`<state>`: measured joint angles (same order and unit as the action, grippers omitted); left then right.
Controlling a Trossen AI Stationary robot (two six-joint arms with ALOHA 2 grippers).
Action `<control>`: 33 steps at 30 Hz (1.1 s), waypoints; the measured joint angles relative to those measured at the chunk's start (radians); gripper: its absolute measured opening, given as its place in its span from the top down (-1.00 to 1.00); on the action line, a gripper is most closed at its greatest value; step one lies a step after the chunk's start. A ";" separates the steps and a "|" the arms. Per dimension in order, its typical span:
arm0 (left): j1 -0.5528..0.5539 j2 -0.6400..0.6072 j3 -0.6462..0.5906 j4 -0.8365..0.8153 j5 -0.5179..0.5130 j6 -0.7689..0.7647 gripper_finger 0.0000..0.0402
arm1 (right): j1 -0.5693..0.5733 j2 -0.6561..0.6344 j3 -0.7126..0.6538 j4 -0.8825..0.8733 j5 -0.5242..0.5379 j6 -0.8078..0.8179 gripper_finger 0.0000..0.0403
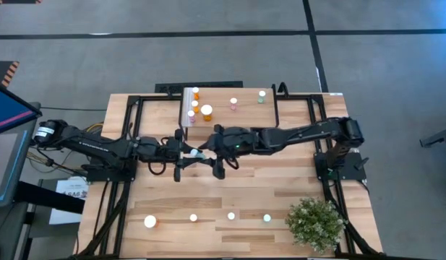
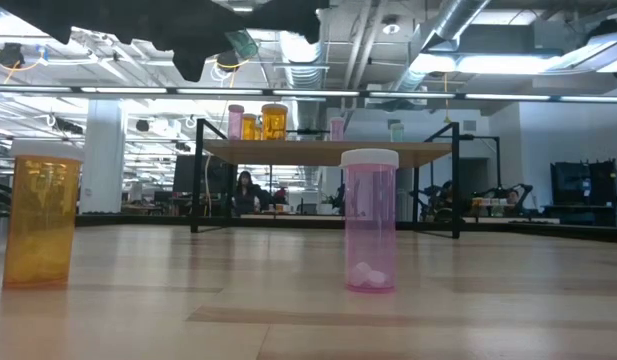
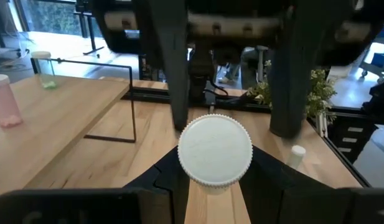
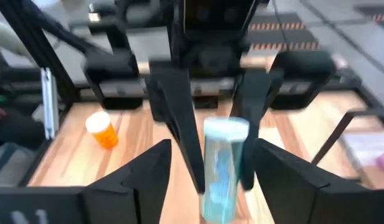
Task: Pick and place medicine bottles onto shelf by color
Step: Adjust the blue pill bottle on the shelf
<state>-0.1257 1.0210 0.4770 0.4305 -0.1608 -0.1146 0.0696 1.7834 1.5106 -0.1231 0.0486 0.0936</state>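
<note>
Teal bottle (image 1: 196,153) sits mid-table between the two grippers, off the board, mid-handover by the look of it. Left gripper (image 1: 186,151) has it clamped: in its wrist view the white ribbed cap (image 3: 215,150) fills the gap between the dark fingers, cap facing the camera. Right gripper (image 1: 210,153) faces it from the other side; its wrist view shows the bottle between spread fingers that aren't touching it (so not gripping, as I read it).

Step, my read: pass right to left, then left places it in the shelf's teal spot. Next move needs the open right jaws backed away from the body while left keeps hold; round slick plastic, so a skewed pinch could roll it.

Shelf (image 1: 245,114): light wood top on thin black legs, white ribbed strip at one end. On it: orange bottles (image 1: 206,112) near the strip, pink (image 1: 233,104) mid, teal (image 1: 262,96) far end.

Waiting on the table's near edge: big orange (image 1: 149,222), three small ones (image 1: 231,216). Translucent cylinders with white caps; the pink one (image 2: 370,221) in the low view has pills at the bottom.
</note>
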 joint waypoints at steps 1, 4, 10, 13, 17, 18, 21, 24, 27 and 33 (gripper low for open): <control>0.000 0.000 0.000 -0.002 0.000 0.000 0.46 | -0.002 0.010 0.015 -0.021 0.000 0.001 -0.29; 0.000 0.000 0.001 -0.010 0.000 -0.001 0.46 | -0.011 0.034 0.054 -0.036 0.000 0.003 -0.38; 0.000 0.000 0.001 -0.025 0.006 -0.002 0.46 | -0.015 0.035 0.063 -0.096 0.002 0.002 -0.47; 0.000 0.000 0.001 -0.025 0.032 -0.006 0.46 | -0.010 0.015 0.063 -0.163 0.006 0.002 -0.47; 0.000 0.000 0.001 -0.021 0.050 -0.006 0.46 | 0.017 0.000 0.063 -0.221 0.109 0.002 -0.47; 0.000 -0.001 0.001 -0.018 0.050 -0.006 0.46 | 0.027 0.002 0.063 -0.234 0.133 0.002 -0.47; 0.000 -0.001 0.001 -0.018 0.052 -0.011 0.46 | 0.055 0.003 0.048 -0.224 0.204 -0.007 -0.47; 0.000 -0.001 0.001 -0.018 0.070 -0.020 0.46 | 0.079 -0.003 -0.009 -0.181 0.292 -0.013 -0.47; 0.000 -0.001 0.001 -0.018 0.077 -0.021 0.46 | 0.091 -0.040 -0.097 -0.062 0.321 0.001 -0.47; 0.000 -0.001 0.001 -0.018 0.077 -0.021 0.46 | 0.092 -0.082 -0.328 0.303 0.321 0.011 -0.47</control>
<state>-0.1261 1.0203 0.4778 0.4129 -0.0837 -0.1360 0.1616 1.7012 1.1823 0.1801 0.3697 0.1042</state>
